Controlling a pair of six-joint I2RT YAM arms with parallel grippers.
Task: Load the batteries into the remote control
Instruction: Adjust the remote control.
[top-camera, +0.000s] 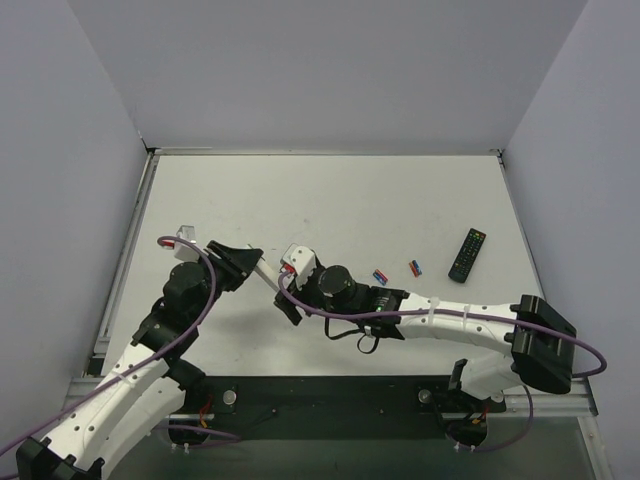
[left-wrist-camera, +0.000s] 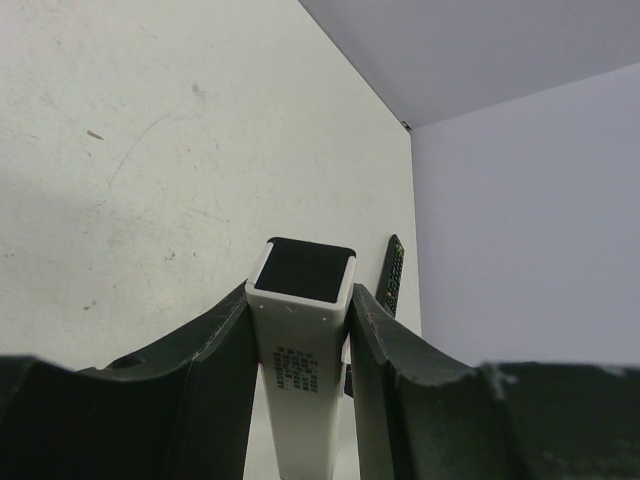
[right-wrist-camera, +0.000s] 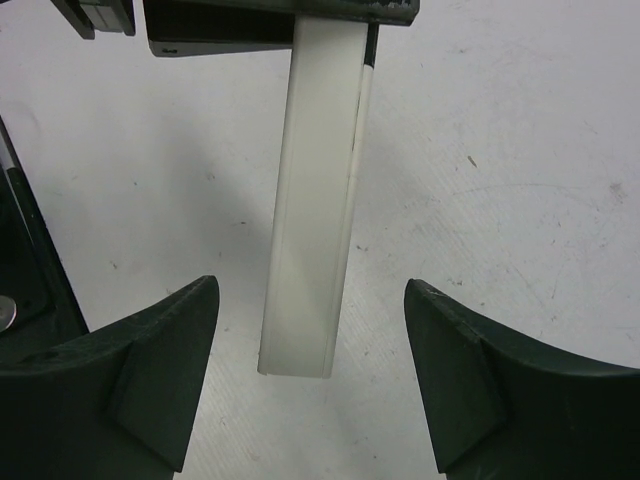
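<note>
Between the arms, the remote (left-wrist-camera: 300, 330) sits clamped in the left gripper (left-wrist-camera: 300, 300), plain white end outward. The right gripper (right-wrist-camera: 310, 290) straddles that end, jaws apart and not touching. The batteries (top-camera: 380, 276) lie on the table (top-camera: 350, 200), well away.

The white remote control (right-wrist-camera: 315, 200), gripped at its far end by the left end effector (right-wrist-camera: 230, 30), lies over the pale tabletop (right-wrist-camera: 500, 150) between the spread fingers of the right end effector (right-wrist-camera: 310, 290), touching neither.
</note>
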